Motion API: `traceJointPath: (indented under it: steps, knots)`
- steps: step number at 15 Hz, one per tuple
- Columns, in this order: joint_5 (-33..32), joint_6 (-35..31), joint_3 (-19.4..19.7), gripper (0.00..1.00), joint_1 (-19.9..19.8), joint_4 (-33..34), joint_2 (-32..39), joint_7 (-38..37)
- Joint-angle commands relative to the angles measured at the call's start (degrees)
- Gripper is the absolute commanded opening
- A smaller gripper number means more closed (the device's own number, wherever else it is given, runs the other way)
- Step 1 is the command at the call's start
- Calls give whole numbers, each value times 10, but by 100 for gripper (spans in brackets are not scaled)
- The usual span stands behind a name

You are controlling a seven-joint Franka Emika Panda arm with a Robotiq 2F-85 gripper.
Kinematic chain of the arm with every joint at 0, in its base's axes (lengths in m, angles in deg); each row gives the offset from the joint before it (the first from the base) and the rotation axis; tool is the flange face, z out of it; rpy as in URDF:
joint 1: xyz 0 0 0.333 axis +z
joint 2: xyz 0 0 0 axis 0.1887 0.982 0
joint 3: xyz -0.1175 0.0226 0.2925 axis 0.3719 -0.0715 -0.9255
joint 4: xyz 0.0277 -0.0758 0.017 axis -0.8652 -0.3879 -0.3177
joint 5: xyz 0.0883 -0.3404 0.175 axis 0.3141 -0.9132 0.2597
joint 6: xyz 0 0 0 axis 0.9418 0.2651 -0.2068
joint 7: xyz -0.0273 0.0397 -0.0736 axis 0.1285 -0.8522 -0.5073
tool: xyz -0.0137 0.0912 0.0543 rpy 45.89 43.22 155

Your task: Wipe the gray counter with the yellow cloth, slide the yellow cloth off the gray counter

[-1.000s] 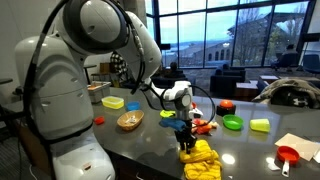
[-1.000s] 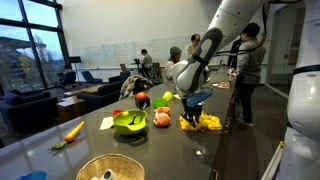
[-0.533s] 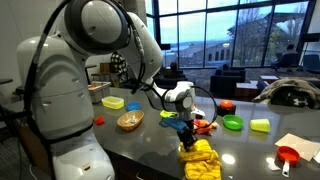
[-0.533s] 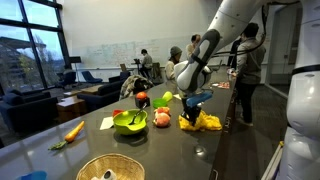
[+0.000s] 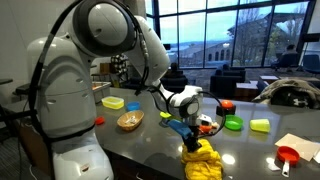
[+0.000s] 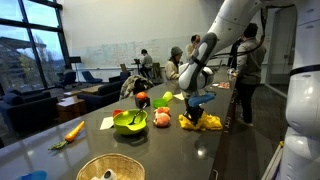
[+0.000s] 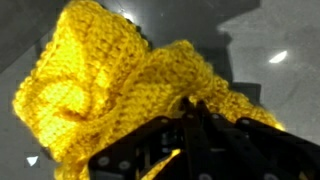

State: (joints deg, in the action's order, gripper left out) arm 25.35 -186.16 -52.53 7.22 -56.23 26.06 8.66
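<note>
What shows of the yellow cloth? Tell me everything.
The yellow cloth is chunky knitted fabric, bright yellow, crumpled into a loose heap of thick folds. It lies on the dark, glossy gray counter near one edge, with a fold raised at the top where the gripper pinches it from above. Nothing else appears to touch it.

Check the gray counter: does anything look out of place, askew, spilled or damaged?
Only the yellow cloth: it sits crumpled in a heap near the gray counter edge, pinched by the gripper, not spread flat for wiping. Nothing looks spilled.
</note>
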Motion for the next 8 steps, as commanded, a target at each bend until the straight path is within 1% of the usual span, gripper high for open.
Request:
traceJointPath:
  steps: [1,5,8]
  knots:
    - [11,-21,16,1,-13,-5,30,4]
    - [19,-35,36,1,-31,-18,25,0]
    - [23,-86,52,1,-46,-28,25,14]
